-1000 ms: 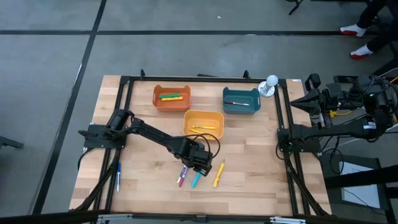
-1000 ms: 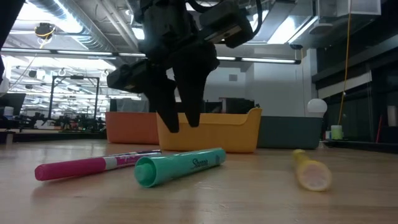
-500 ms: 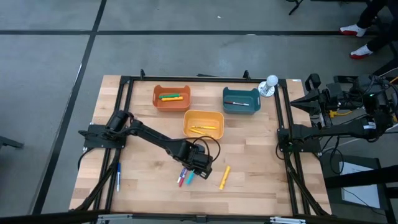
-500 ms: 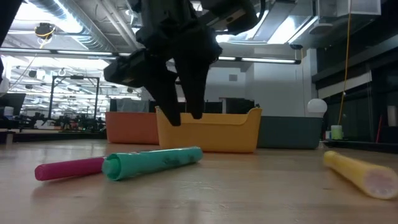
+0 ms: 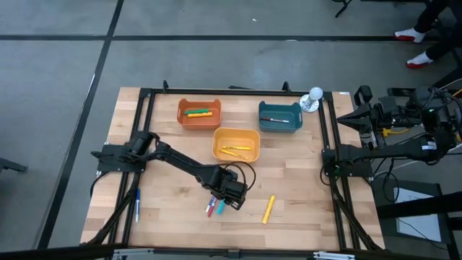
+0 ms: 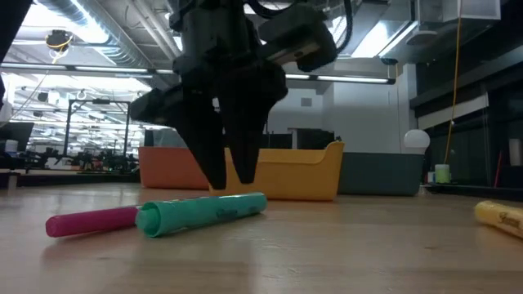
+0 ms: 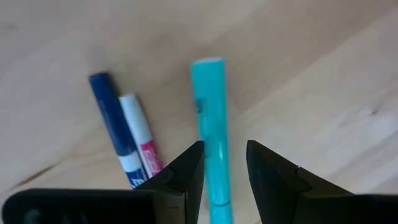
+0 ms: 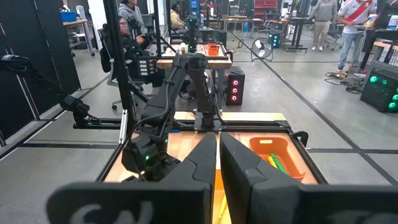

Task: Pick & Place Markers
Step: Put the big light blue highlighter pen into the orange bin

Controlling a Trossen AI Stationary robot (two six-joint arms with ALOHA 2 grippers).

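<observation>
Markers sorted by colour is my read of the layout: orange bin (image 5: 199, 113) holds green and yellow sticks, yellow bin (image 5: 236, 143) a yellow one, teal bin (image 5: 279, 116) a red one. That would explain why the loose ones lie out front, not yet binned. Left gripper (image 5: 232, 196) hangs low over the teal marker (image 6: 202, 216), fingers pointing down and parted, nothing held. In the left wrist view the teal marker (image 7: 210, 134) runs lengthwise through the gap between the two fingers, so the jaws straddle it, lined up for a pinch across its barrel. Low view shows fingertips just above it, maybe touching; hard to tell. Pink marker (image 6: 91, 221) and a blue one (image 7: 113, 118) lie just beside it, close enough to get nudged. Yellow marker (image 5: 268, 209) lies apart, toward the right arm's side. Another blue pen (image 5: 137, 205) sits near the left table edge. Right gripper (image 8: 217, 163) waits off the table at its right side, fingers closed, empty.
</observation>
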